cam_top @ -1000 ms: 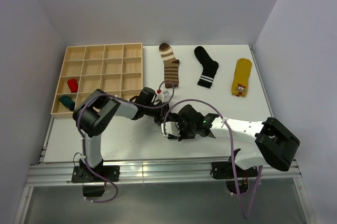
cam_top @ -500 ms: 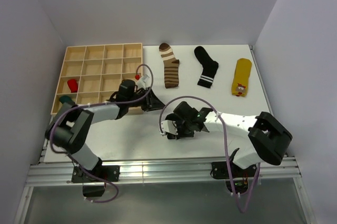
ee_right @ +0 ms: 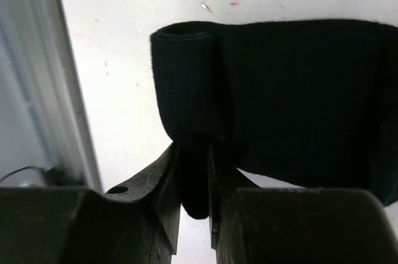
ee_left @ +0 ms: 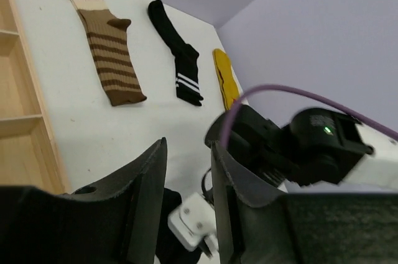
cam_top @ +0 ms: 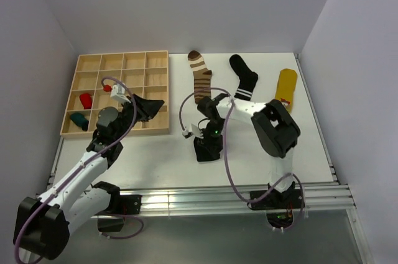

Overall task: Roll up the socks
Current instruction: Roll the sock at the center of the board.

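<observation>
Sock [ee_right: 280, 90] pinched in right end effector [ee_right: 194, 158], left end effector [ee_left: 186, 158] parted

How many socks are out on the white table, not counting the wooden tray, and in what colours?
plain black sock: 1
black sock with white stripes: 1
brown-and-cream striped sock: 1
yellow sock: 1
Total: 4

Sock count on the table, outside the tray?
4: brown-and-cream striped sock, black sock with white stripes and yellow sock along the far edge; plain black sock near centre, pinched by the right gripper. Some may be hidden.
</observation>
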`<state>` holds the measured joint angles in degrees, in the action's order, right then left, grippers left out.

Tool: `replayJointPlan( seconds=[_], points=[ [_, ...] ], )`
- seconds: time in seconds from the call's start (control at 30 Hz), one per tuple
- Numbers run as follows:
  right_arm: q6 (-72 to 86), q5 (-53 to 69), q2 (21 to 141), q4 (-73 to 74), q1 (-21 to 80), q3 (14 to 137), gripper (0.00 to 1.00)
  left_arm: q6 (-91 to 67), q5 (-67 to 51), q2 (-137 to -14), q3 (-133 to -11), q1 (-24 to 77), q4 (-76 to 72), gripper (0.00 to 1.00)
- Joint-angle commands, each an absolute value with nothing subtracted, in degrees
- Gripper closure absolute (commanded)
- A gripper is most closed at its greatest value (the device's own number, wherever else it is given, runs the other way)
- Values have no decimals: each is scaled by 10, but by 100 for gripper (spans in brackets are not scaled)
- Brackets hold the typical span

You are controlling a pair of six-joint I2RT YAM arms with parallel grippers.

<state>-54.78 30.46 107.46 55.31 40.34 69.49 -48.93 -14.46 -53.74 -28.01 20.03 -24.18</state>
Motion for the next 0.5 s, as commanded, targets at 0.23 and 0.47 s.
replayJointPlan(
  seconds=[0.23,0.47],
  points=[
    [-615,384,1252,762,338,859,84,-252,-10,-561,-241,415,-273,57],
    [-586,382,1283,766,336,885,83,-189,-42,-710,-300,516,-249,53]
  ],
)
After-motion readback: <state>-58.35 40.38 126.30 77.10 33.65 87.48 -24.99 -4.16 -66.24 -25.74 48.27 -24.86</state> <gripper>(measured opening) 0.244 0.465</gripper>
